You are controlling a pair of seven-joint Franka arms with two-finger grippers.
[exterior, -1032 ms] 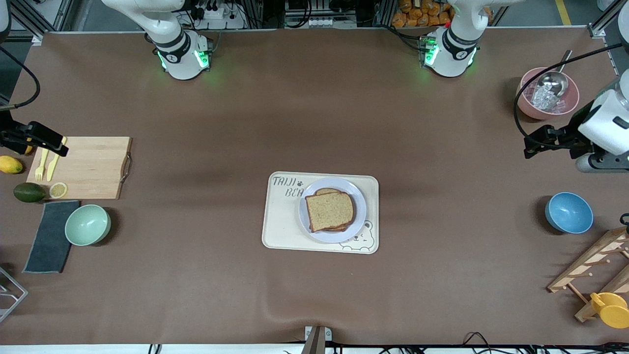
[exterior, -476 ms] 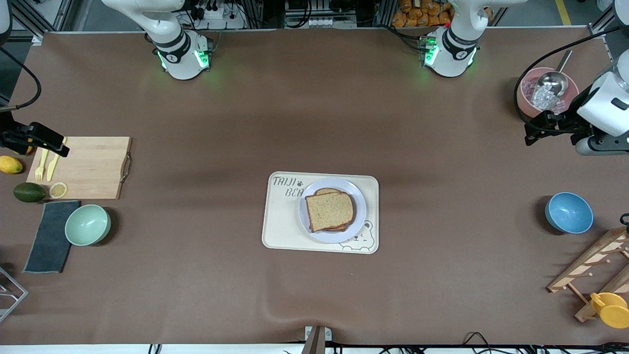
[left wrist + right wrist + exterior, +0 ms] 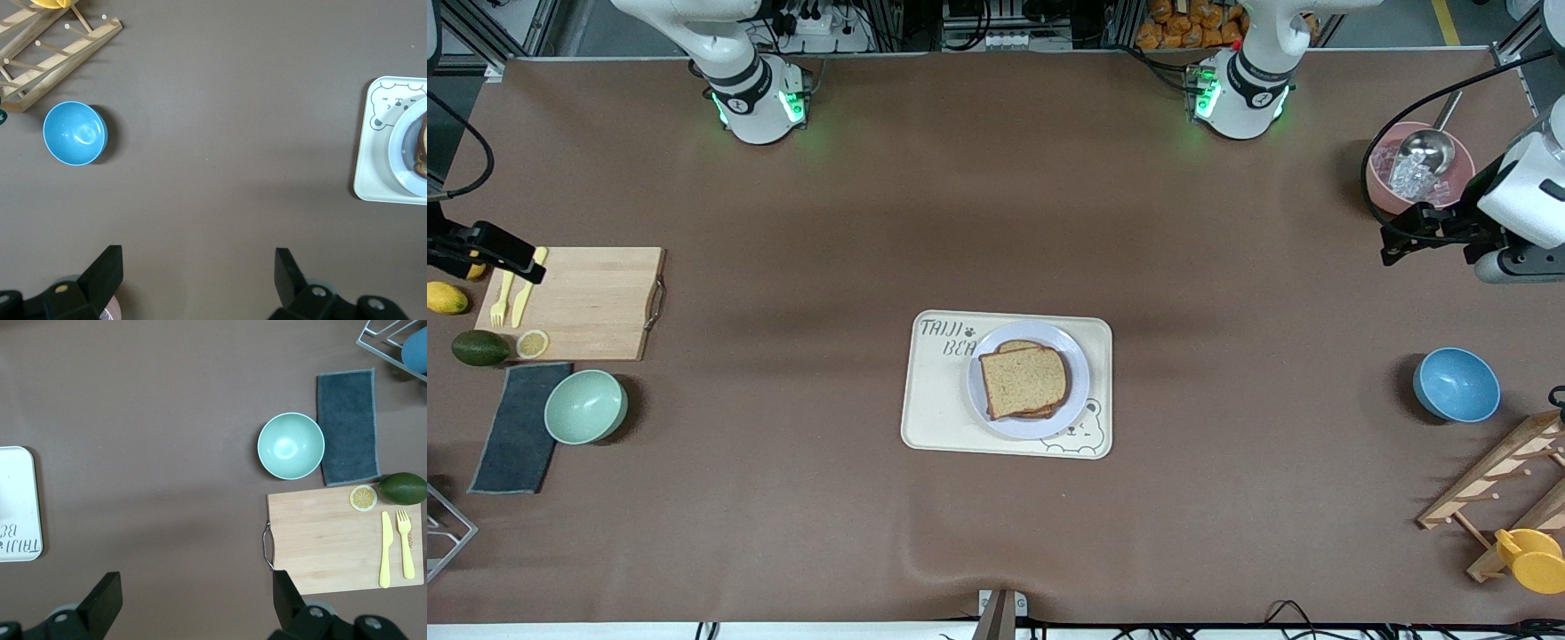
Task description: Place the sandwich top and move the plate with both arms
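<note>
Two bread slices are stacked on the plate (image 3: 1029, 380): the sandwich top (image 3: 1024, 382) lies flat over a lower slice whose rounded crust peeks out at its 12 o'clock edge. The top slice is squarish with no clear long axis, turned slightly off the tray's lines; its straighter dark crust faces 9 o'clock in the front view, toward the right arm's end of the desk. The plate sits on the cream bear-print tray (image 3: 938, 391), toward the tray's 3 o'clock side, at the middle of the brown-covered desk (image 3: 996, 222).

The left claw (image 3: 199, 273) hangs wide and empty over bare desk beside the pink bowl (image 3: 1383, 191) holding a metal scoop (image 3: 1427, 147), with the blue bowl (image 3: 1456, 384) and a wooden rack (image 3: 1494, 480) nearer the camera. The right claw (image 3: 197, 595) hangs wide and empty over the desk by the handle end of the wooden cutting board (image 3: 587, 302), which carries a yellow knife and fork (image 3: 514, 298) and a lemon slice (image 3: 533, 343). A mint bowl (image 3: 585, 406), grey cloth (image 3: 516, 427) and avocado (image 3: 479, 348) lie close by. Cables and shelving show past the desk's 12 o'clock edge.
</note>
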